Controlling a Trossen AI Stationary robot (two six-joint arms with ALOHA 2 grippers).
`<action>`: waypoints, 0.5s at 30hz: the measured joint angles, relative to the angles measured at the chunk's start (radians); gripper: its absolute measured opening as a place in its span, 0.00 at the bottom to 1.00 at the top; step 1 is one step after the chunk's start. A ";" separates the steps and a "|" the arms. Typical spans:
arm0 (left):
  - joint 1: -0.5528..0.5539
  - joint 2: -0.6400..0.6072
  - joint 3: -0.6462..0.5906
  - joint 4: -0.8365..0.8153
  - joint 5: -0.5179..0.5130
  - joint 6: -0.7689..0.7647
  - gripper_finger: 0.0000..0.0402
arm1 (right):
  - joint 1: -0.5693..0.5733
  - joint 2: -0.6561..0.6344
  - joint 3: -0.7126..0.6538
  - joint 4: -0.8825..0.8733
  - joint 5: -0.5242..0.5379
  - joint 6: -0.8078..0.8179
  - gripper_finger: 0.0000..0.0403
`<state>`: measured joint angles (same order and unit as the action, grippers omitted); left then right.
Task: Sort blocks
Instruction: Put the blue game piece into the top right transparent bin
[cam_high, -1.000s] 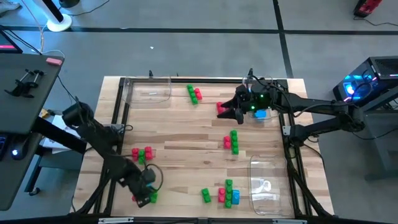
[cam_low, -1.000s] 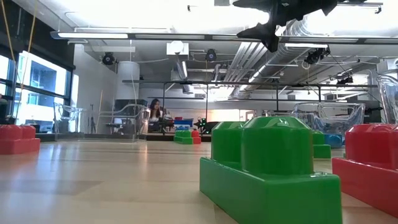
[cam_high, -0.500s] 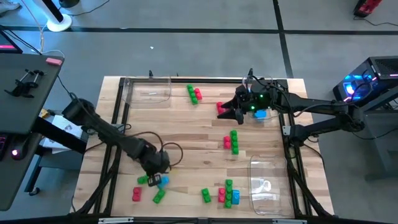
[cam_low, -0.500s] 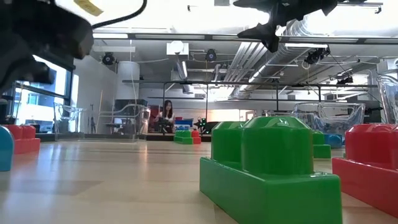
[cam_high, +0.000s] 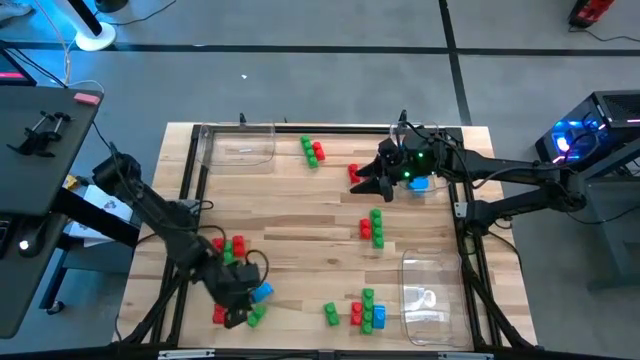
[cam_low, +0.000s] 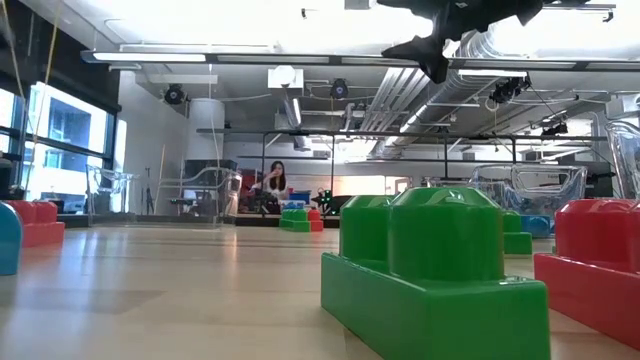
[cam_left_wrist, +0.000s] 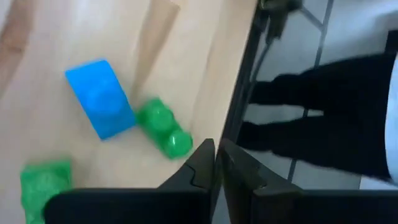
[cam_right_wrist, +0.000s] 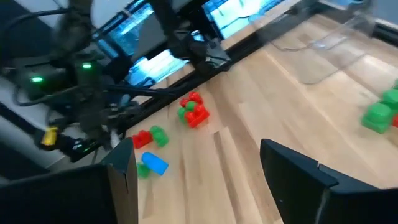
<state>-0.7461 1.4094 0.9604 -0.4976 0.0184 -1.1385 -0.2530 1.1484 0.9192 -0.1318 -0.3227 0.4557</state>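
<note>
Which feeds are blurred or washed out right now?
Left wrist view: motion-smeared, blue block and green blocks soft. Right wrist view: slightly blurred. Low view: bright ceiling glare, the nearest green block fills the foreground. High view: evenly lit.

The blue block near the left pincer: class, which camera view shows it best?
The left wrist view: the blue block is at its upper left, lying beside a green block. The high view shows it small; the right wrist view shows it far off; the low view catches only its edge.
</note>
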 joint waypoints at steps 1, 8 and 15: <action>0.017 0.004 0.000 0.000 0.010 0.018 0.07 | 0.004 0.000 0.000 0.011 -0.018 0.009 0.56; 0.125 0.006 0.000 -0.069 0.069 0.127 0.33 | 0.110 0.000 0.001 0.176 -0.148 0.082 0.56; 0.094 0.006 0.000 -0.075 0.029 0.134 0.57 | 0.318 0.000 0.072 0.194 -0.005 0.151 0.56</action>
<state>-0.6525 1.4155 0.9600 -0.5726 0.0476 -1.0048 0.0650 1.1488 0.9908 0.0619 -0.3273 0.6070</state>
